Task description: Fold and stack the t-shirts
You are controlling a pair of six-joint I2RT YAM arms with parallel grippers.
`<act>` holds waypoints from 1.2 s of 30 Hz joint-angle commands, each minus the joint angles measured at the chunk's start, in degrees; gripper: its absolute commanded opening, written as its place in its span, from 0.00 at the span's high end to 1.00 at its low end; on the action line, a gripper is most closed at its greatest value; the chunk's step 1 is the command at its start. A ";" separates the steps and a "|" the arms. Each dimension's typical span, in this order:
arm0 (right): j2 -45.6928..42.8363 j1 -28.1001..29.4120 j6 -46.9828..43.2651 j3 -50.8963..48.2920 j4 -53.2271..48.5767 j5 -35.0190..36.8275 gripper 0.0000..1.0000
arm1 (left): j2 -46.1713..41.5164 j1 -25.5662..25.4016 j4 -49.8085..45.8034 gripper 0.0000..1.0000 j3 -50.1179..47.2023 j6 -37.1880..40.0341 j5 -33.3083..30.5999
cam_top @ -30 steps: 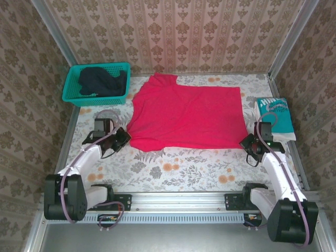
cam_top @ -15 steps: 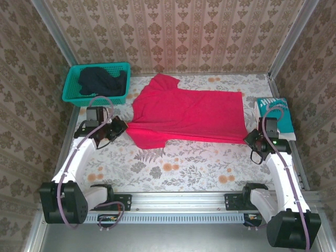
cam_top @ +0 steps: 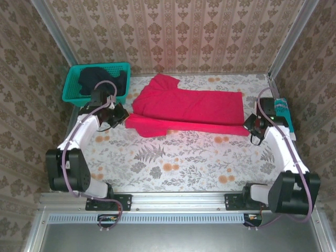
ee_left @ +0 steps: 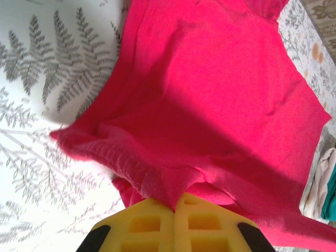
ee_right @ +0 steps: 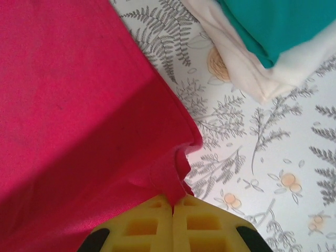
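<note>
**Basket, one.** A teal plastic basket (cam_top: 70, 90) stood at the far left corner of the table (cam_top: 173, 163).

**T-shirts, three.**
- No. 1: the dark navy-black shirt (cam_top: 100, 80) lay crumpled inside the basket, unfolded.
- No. 2: the red-pink shirt (cam_top: 194, 105) (ee_left: 210, 100) (ee_right: 63, 94) was spread across the middle of the table. Its sleeve pointed to the far side. Its near hem was lifted off the floral cover at both ends, and a shadowed band of cloth ran along that edge.
- No. 3: the teal shirt (cam_top: 283, 106) (ee_right: 278, 21) sat folded at the right edge of the table, partly behind the right arm. White cloth (ee_right: 236, 68) showed under it in the right wrist view. It lay near the red-pink shirt but was not touching it.

**Grippers, two.**
- Left gripper (cam_top: 122, 116) (ee_left: 174, 202): it was at the shirt's left near corner, just off the near side of the basket. Its yellow fingers (ee_left: 144, 226) were pressed together, pinching a bunched fold of the red-pink hem.
- Right gripper (cam_top: 250, 126) (ee_right: 172, 202): it was at the shirt's right near corner, just beside the teal shirt. Its yellow fingers (ee_right: 205, 226) were likewise clamped on a tuck of the red-pink cloth, with the fabric gathered into the seam between them.

**Arms, two.** Both reached forward from the near rail, one at each side of the red-pink shirt.
</note>
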 commanded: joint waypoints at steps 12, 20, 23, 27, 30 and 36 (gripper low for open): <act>15.16 -1.74 -3.00 8.67 3.52 -0.48 1.00 | 14.64 -1.49 -5.02 1.00 14.85 5.00 -0.30; 10.46 -2.05 -3.70 5.80 1.25 -0.27 1.00 | 9.79 -2.13 -7.00 1.00 10.37 4.76 -0.30; 4.22 -2.11 -3.98 1.56 -0.99 0.56 1.00 | 5.64 -2.05 -8.39 1.00 6.38 4.49 -0.06; -3.31 -2.22 -3.60 -4.92 -3.96 0.56 1.00 | 0.64 -1.90 -11.06 1.00 0.60 4.79 0.28; -7.41 -2.20 -3.16 -8.45 -5.55 0.61 1.00 | -2.94 -1.48 -12.88 1.00 -2.74 4.97 0.53; -8.87 -2.32 -3.11 -10.80 -4.27 1.08 1.00 | -6.81 -0.22 -13.99 1.00 -5.42 5.49 0.72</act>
